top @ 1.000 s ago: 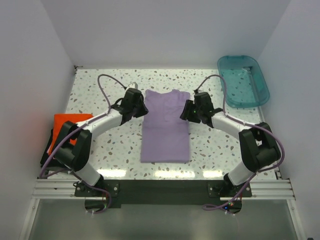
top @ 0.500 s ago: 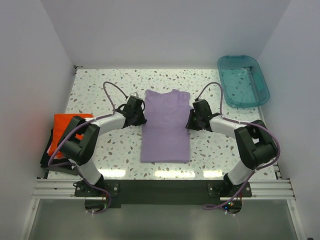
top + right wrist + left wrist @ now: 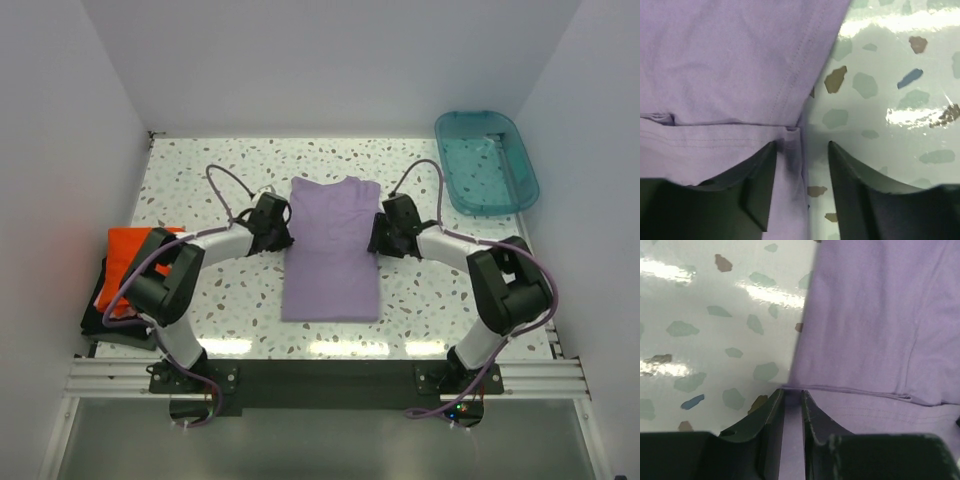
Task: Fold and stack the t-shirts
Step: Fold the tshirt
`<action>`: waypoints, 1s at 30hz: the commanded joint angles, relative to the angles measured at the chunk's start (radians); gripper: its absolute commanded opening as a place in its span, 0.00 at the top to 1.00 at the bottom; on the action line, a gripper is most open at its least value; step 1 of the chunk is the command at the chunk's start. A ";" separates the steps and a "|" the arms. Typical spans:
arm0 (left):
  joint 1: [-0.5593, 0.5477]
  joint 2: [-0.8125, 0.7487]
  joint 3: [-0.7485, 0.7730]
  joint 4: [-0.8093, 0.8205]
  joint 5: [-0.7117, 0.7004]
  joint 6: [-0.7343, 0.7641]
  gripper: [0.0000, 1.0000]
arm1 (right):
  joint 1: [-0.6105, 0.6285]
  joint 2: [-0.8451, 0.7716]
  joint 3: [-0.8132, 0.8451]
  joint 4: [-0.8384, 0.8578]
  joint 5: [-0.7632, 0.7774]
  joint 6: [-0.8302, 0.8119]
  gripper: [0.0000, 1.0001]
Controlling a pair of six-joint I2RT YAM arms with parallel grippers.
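The large lavender-purple cloth t-shirt (image 3: 331,250) lies flat in the middle of the speckled counter (image 3: 190,175). It is folded narrow, its long axis running near to far, collar end farthest. The left gripper (image 3: 286,238) is at its left edge, jaws slightly parted. The right gripper (image 3: 377,240) straddles its right edge, jaws parted.

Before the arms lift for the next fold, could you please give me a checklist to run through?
1. Left gripper pinches purple shirt's left edge: not ok yet, jaws slightly apart, cloth not pinched.
2. Right gripper grips the right edge: not ok, jaws apart, straddling it.
3. Shirt flat, sleeves folded in: ok.
4. Orange shirt squarely stacked: cannot tell, partly hidden.
5. Tub clear of the arms: ok.
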 commanded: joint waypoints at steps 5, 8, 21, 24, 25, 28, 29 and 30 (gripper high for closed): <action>0.012 -0.154 0.029 -0.162 -0.082 0.026 0.60 | -0.005 -0.162 0.039 -0.238 0.109 -0.033 0.32; 0.012 -0.226 0.019 -0.213 -0.083 0.028 0.52 | -0.003 -0.251 0.029 -0.275 0.081 -0.016 0.30; -0.181 -0.588 -0.419 -0.247 -0.036 -0.181 0.53 | 0.336 -0.596 -0.358 -0.310 0.136 0.280 0.46; -0.221 -0.643 -0.526 -0.221 -0.028 -0.236 0.53 | 0.375 -0.618 -0.407 -0.309 0.152 0.349 0.48; -0.223 -0.650 -0.543 -0.213 -0.014 -0.247 0.53 | 0.383 -0.629 -0.427 -0.309 0.155 0.358 0.48; -0.244 -0.648 -0.582 -0.181 0.004 -0.267 0.53 | 0.402 -0.644 -0.462 -0.280 0.152 0.396 0.48; -0.250 -0.645 -0.588 -0.173 0.007 -0.267 0.53 | 0.405 -0.644 -0.467 -0.276 0.152 0.402 0.48; -0.264 -0.647 -0.593 -0.149 0.012 -0.270 0.53 | 0.406 -0.646 -0.471 -0.272 0.150 0.415 0.48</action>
